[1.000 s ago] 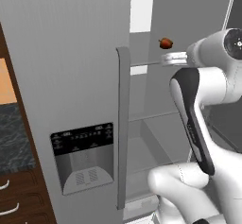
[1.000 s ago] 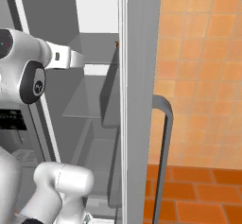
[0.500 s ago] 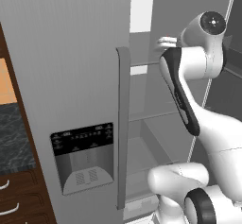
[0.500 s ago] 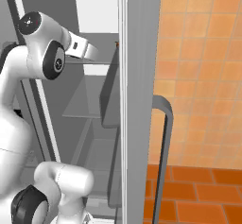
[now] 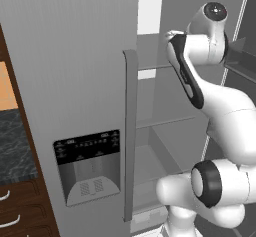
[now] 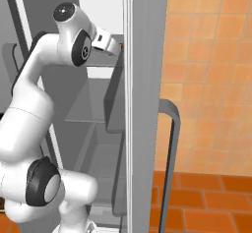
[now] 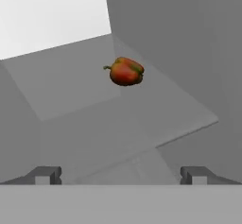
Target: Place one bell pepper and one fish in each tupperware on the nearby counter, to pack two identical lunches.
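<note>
- Red-orange pepper [image 7: 125, 71] with green stem sits on a grey fridge shelf [image 7: 85, 109], toward the shelf's back, near its right edge in the hand view; nothing touching it.
- Hand view: gripper [image 7: 121, 175] jaws wide apart, nothing between them; fingertips [image 7: 43, 175] low in frame, well short of the pepper.
- Left base view: closed fridge door [image 5: 75, 81] with handle [image 5: 130, 131] and dispenser panel [image 5: 89, 163]; open compartment to its right with shelves. Arm [image 5: 200, 81] rises from lower right, elbow high, forearm turned into the upper compartment. A strip of dark counter [image 5: 15, 146] over brown drawers shows at the left edge.
- Right base view: arm comes up from lower left, wrist bent right at upper-shelf level, gripper [image 6: 114, 46] just left of the edge of the open door [image 6: 145, 104]. Orange tiled wall [image 6: 211, 70] and floor to the right.
- Tupperware: can't tell where from these frames.
</note>
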Tool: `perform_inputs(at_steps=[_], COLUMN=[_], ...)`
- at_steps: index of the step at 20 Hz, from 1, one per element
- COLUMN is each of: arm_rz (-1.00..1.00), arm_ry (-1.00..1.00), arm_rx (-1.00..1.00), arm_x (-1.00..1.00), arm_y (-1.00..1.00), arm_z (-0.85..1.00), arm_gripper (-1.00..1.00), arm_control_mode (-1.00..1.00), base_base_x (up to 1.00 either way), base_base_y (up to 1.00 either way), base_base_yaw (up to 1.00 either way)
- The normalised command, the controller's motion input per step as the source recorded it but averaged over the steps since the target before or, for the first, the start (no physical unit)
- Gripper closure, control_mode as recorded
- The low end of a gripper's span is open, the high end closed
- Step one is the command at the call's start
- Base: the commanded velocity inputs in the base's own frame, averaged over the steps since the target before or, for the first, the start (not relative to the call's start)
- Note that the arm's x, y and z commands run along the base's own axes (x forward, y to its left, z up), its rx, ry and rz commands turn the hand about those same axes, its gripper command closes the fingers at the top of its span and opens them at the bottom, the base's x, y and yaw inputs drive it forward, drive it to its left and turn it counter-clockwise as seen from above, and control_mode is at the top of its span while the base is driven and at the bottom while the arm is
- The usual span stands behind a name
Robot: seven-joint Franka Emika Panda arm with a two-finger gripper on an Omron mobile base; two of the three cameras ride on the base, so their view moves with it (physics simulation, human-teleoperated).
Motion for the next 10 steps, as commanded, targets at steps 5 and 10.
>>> perform_inputs(at_steps=[5, 10], arm_rz=[-0.03, -0.03], arm_ry=[0.10, 0.07], arm_rx=[0.00, 0.00], arm_x=[0.85, 0.73], arm_y=[-0.16, -0.14], arm_z=[-0.24, -0.11], arm_gripper=[-1.00, -1.00], arm_control_mode=[-1.00, -1.00], base_base_x=[0.00, 0.00], base_base_y=[0.00, 0.00], base_base_yaw=[0.00, 0.00])
